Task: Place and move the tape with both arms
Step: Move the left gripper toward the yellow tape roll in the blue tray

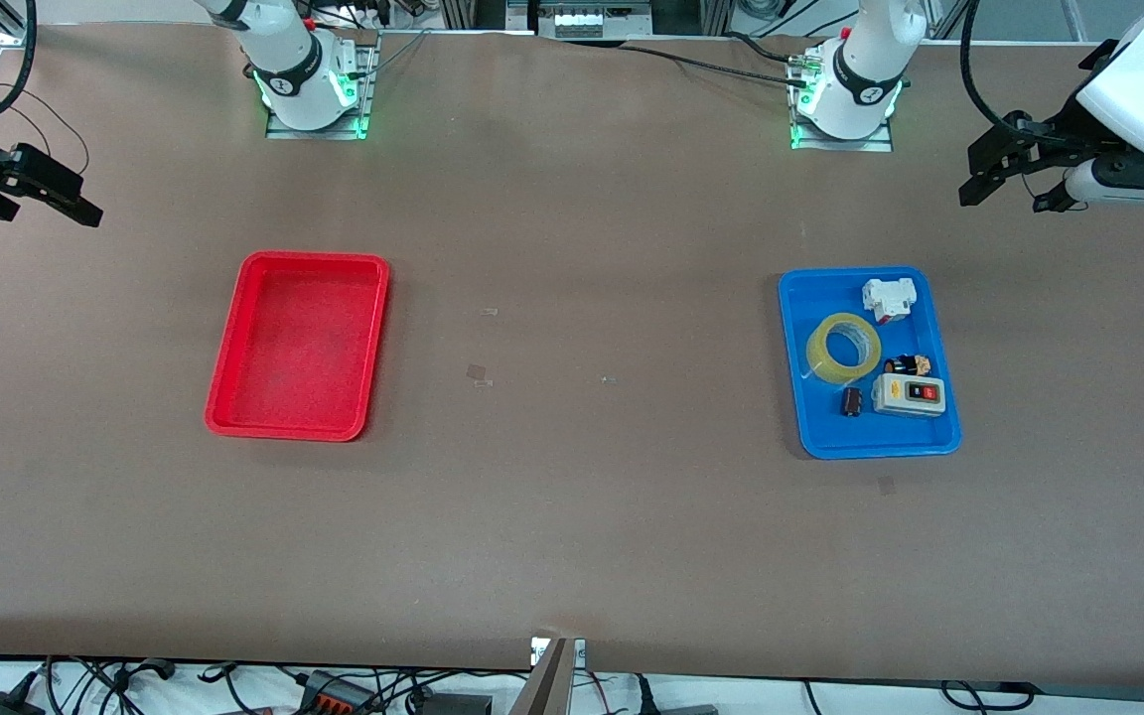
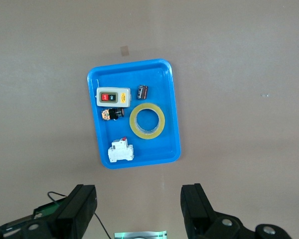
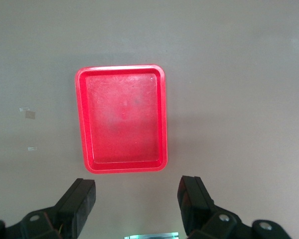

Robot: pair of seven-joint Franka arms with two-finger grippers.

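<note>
My left hand [image 1: 1014, 184] hangs high over the bare tabletop [image 1: 572, 536] at the left arm's end, up near the bases, and its fingers [image 2: 194, 206] stand wide apart with nothing between them. My right hand [image 1: 31, 189] hangs the same way over the right arm's end of the tabletop, fingers [image 3: 192, 201] spread and holding nothing. Both arms wait.

The tape [image 1: 843, 347] lies flat in the blue tray [image 1: 792, 328], which sits toward the left arm's end. Its hollow core faces up and the blue floor of the tray shows through it. In the tray with it are four other things. A white breaker [image 1: 888, 298] with a small red part sits farther from the front camera than the tape, close beside it. A grey switch box [image 1: 911, 394] with a red and a black button lies nearer to the front camera than the tape. A small black cylinder [image 1: 851, 402] stands just beside that box and near the tape's rim. A small dark part [image 1: 907, 364] with coloured bits lies between the breaker and the box.

The red tray [image 1: 229, 397] sits toward the right arm's end, well apart from the blue one, with only its bare floor showing.
</note>
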